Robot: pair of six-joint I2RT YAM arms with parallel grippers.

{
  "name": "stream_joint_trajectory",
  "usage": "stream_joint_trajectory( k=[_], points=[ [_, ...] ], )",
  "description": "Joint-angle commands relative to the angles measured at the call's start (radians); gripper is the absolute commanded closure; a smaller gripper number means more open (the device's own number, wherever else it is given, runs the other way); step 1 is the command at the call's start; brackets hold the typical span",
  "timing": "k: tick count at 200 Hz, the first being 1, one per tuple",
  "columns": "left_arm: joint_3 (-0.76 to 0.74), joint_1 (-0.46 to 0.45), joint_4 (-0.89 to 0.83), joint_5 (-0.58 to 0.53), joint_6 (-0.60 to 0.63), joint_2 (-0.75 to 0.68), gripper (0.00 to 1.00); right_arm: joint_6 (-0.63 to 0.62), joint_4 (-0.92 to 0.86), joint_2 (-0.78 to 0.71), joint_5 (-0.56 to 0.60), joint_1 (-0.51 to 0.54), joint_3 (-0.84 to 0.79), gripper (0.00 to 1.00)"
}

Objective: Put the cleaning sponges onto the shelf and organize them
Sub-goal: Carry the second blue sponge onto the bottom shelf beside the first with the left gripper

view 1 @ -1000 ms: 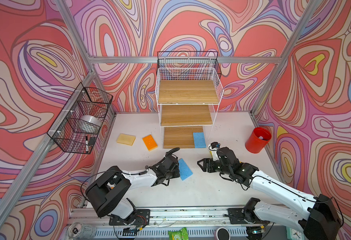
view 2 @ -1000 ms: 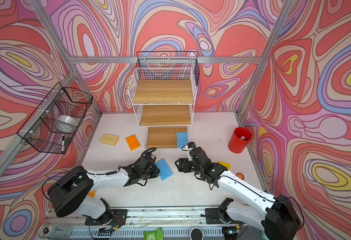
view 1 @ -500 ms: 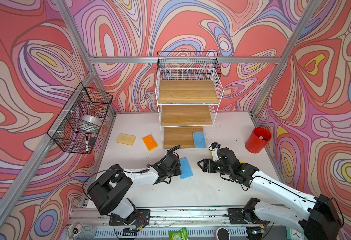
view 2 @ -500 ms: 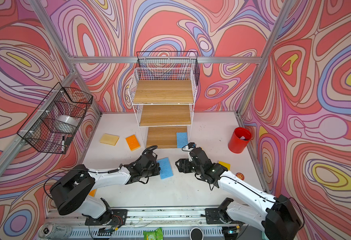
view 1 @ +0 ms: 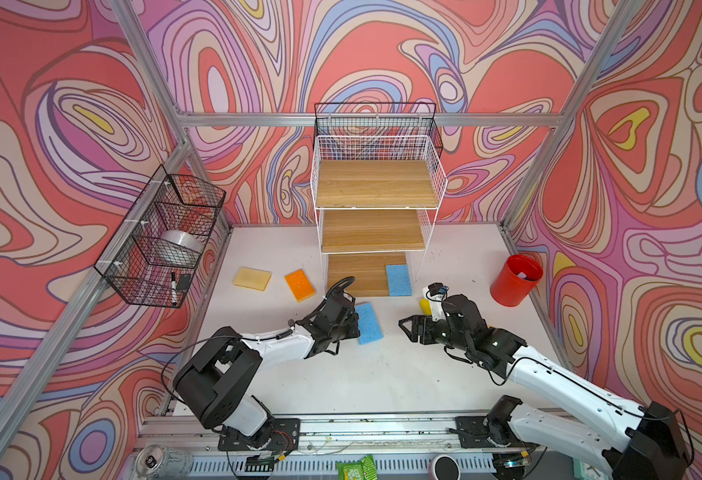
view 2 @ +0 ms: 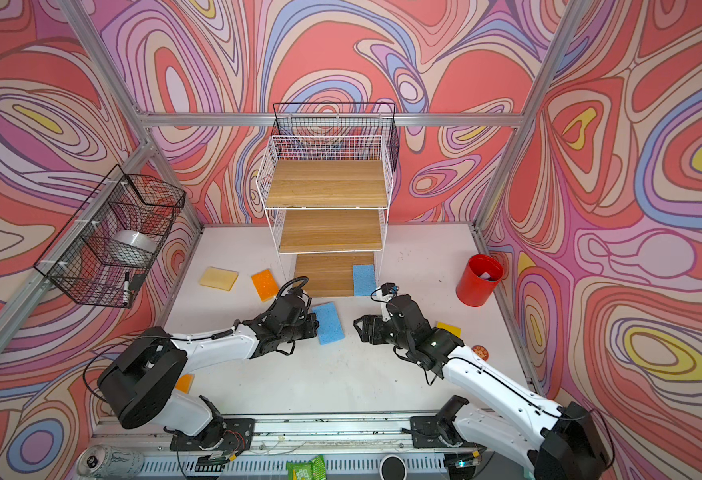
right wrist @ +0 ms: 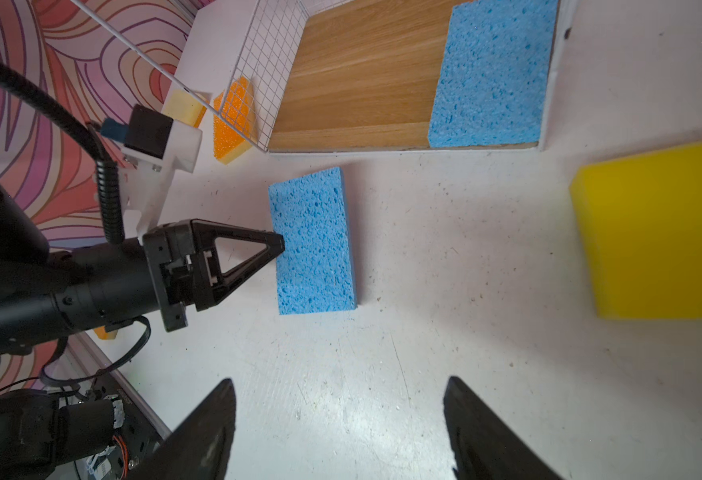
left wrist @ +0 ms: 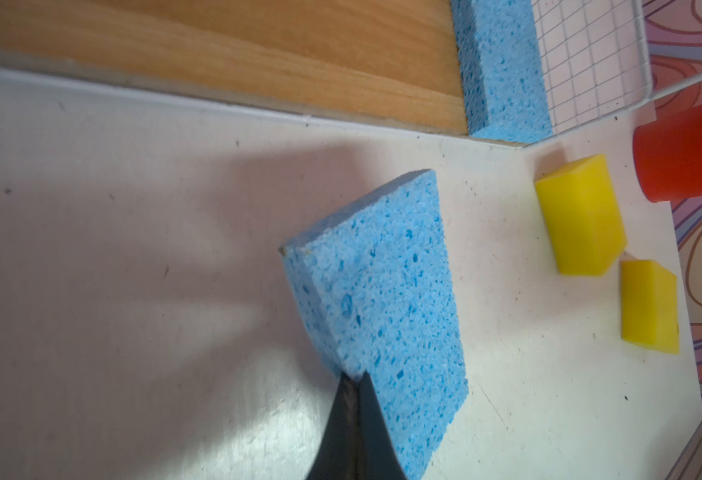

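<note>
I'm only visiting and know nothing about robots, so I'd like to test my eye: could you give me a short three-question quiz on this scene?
1. True or false: a blue sponge lies on the bottom board of the shelf.
2. Which stand wide open? A. the left jaws B. the right jaws
3. How many yellow sponges can be seen?

Key: 1 true; 2 B; 3 two.
</note>
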Motion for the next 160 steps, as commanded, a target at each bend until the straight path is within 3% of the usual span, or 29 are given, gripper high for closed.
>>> stream_joint_trajectory(
  k=[1, 44, 160],
  points=[
    [0.065, 0.031, 0.035, 0.079, 0.099, 0.035, 1.0, 0.002, -0.004, -0.017, -0.014, -0.008, -0.021, 0.19],
    [0.105, 0.112, 0.084, 0.189, 0.148, 0.083, 1.0, -0.014, -0.013, -0.054, -0.034, -0.045, -0.04, 0.19],
    [0.329, 0.128, 0.003, 0.181, 0.287, 0.248, 1.0, -0.066, 0.007, -0.036, -0.132, -0.175, -0.059, 0.18]
  ],
)
